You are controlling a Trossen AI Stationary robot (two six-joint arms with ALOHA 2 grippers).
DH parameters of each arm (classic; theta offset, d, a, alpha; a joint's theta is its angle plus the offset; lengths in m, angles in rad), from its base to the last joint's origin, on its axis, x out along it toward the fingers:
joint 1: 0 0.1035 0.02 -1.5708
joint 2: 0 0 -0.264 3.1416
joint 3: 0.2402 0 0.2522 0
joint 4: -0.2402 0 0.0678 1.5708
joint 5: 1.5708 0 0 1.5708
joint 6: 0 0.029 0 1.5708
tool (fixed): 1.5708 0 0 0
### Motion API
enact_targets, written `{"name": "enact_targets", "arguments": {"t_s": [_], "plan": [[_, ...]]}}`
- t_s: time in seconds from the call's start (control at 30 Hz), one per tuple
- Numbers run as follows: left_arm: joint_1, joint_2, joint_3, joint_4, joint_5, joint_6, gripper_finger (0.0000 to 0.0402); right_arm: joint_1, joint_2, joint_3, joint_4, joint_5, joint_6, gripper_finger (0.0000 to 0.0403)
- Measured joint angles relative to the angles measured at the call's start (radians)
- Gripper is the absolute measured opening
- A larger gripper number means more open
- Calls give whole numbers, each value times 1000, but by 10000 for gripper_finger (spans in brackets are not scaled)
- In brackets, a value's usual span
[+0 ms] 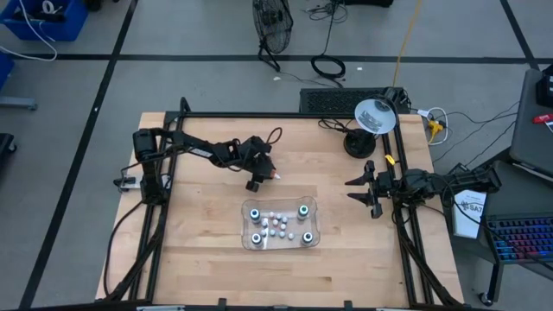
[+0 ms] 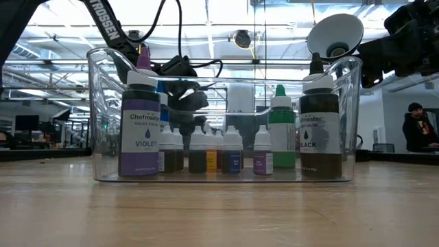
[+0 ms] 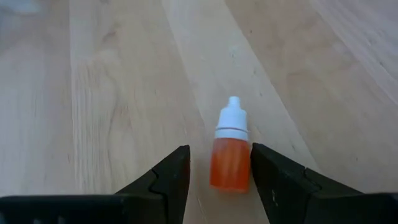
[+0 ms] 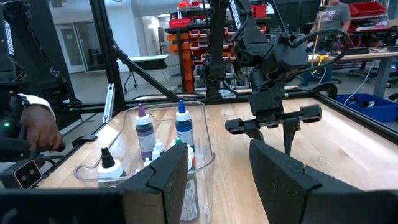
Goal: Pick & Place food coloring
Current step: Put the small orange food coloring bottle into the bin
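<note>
A small orange food coloring bottle (image 3: pixel 230 155) with a white cap lies on the wood between the fingers of my open left gripper (image 3: pixel 221 180), cap pointing away from it. In the high view that gripper (image 1: pixel 263 175) is just beyond the clear tray's (image 1: pixel 246 226) far edge, with the orange bottle (image 1: pixel 275 174) at its tip. The tray holds tall bottles at its corners, violet (image 2: pixel 140 127), black (image 2: pixel 319 130) and green (image 2: pixel 281 134), with several small ones (image 2: pixel 219 151) standing between them. My right gripper (image 1: pixel 350 190) waits open by the table's right edge. My left gripper's fingers stand on either side of the orange bottle's body (image 3: pixel 231 165), coming at it slanting down from above. One finger (image 3: pixel 273 180) lies right beside the body, and I cannot tell whether it touches. A gap shows at the other finger (image 3: pixel 168 180).
A desk lamp (image 1: pixel 373 117) stands at the table's far right corner. Black frame rails (image 1: pixel 259 115) run along the table's sides. A person's hand (image 4: pixel 37 127) shows beyond the table's near side, and another person (image 2: pixel 418 130) stands in the room behind. Bare wood surrounds the tray.
</note>
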Motion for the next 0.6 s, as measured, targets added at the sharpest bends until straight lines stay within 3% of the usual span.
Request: {"name": "enact_targets", "arguments": {"t_s": [0.23,0.5,0.6], "plan": [[6,0,0,-26,5,-100,166,0,0,0,0,0,0,160],[6,0,-2,-31,45,-196,59,0,0,0,0,0,0,161],[6,-3,-2,-27,42,-217,50,0,0,0,0,0,0,160]]}}
